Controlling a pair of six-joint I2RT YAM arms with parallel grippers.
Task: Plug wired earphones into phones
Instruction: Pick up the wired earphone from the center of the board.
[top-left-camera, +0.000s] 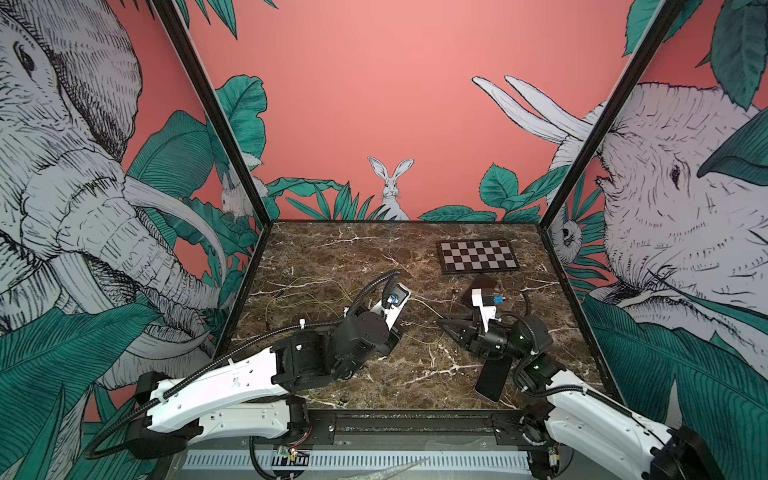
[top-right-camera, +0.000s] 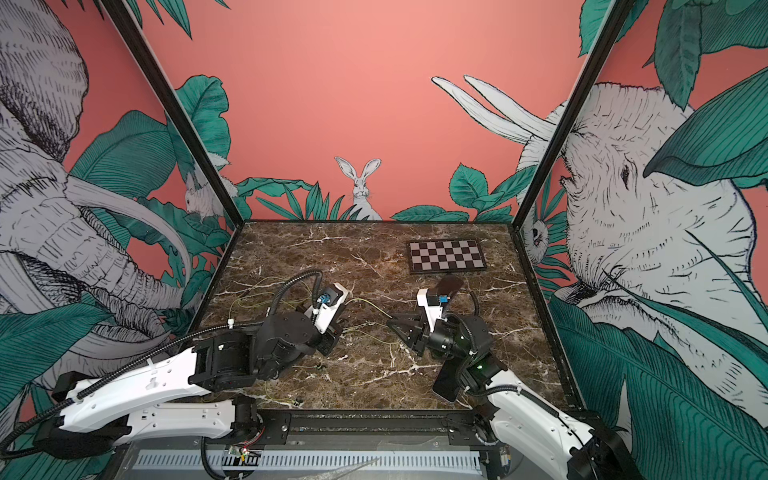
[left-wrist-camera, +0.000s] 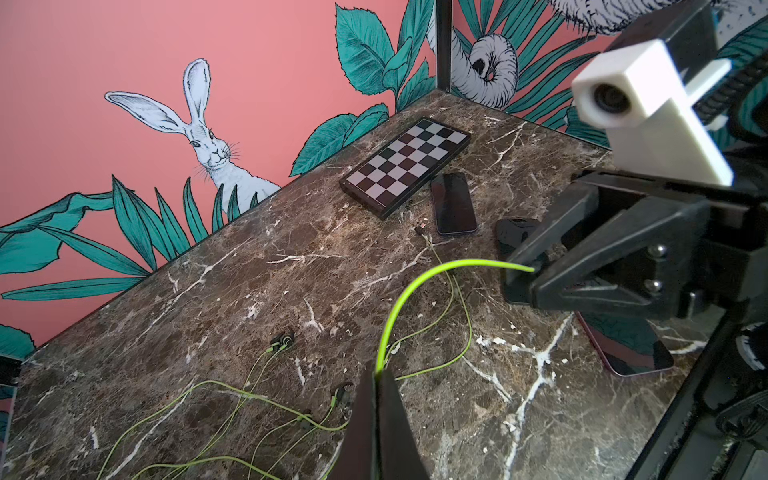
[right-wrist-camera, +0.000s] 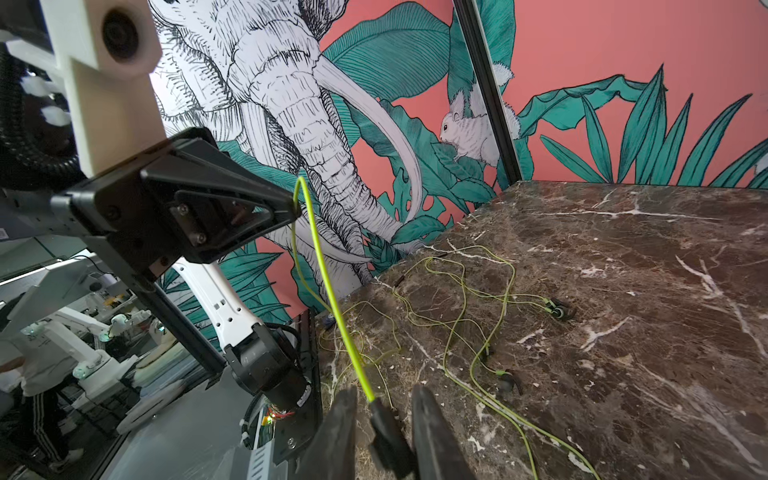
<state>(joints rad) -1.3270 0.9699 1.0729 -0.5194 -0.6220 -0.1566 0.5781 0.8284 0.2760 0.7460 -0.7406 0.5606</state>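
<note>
The left gripper (left-wrist-camera: 376, 380) is pinching a thin, smooth yellow-green earphone cord (left-wrist-camera: 397, 303) between flat black fingers that are pressing fully together. The right gripper (right-wrist-camera: 383, 392) is straddling its matte black plug (right-wrist-camera: 388, 432), fingers narrowly apart and seemingly not touching it. A glossy rectangular phone (left-wrist-camera: 453, 203) is lying near those fingers.
</note>
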